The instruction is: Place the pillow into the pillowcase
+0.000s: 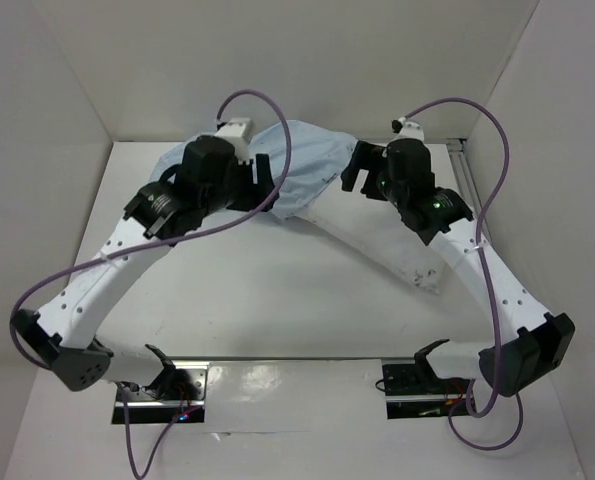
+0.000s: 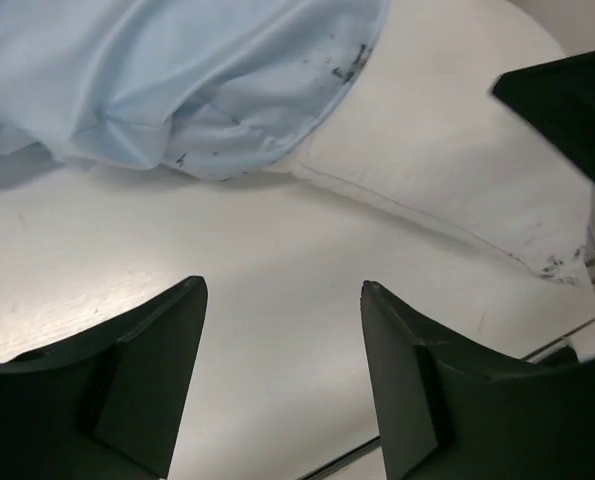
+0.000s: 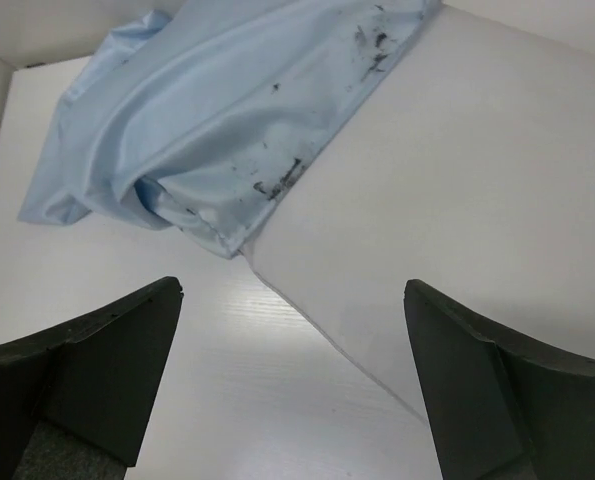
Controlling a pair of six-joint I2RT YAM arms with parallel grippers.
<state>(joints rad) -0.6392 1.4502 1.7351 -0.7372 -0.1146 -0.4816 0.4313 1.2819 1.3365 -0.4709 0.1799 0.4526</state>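
Note:
The white pillow (image 1: 377, 240) lies diagonally on the table, its far end covered by the light blue, dark-specked pillowcase (image 1: 307, 160). My left gripper (image 1: 267, 190) hovers open and empty at the pillowcase's near-left edge. My right gripper (image 1: 352, 170) hovers open and empty over the line where pillowcase meets pillow. In the left wrist view my gripper (image 2: 282, 288) is above bare table, with the pillowcase (image 2: 177, 80) and pillow (image 2: 447, 150) beyond. In the right wrist view my gripper (image 3: 292, 285) straddles the pillow's seamed edge, with the pillow (image 3: 457, 200) right and the pillowcase (image 3: 227, 110) beyond.
White walls enclose the table on the left, back and right. A metal rail (image 1: 467, 170) runs along the back right. Purple cables (image 1: 277, 110) loop over both arms. The table's right edge (image 2: 567, 340) shows in the left wrist view past the pillow's corner.

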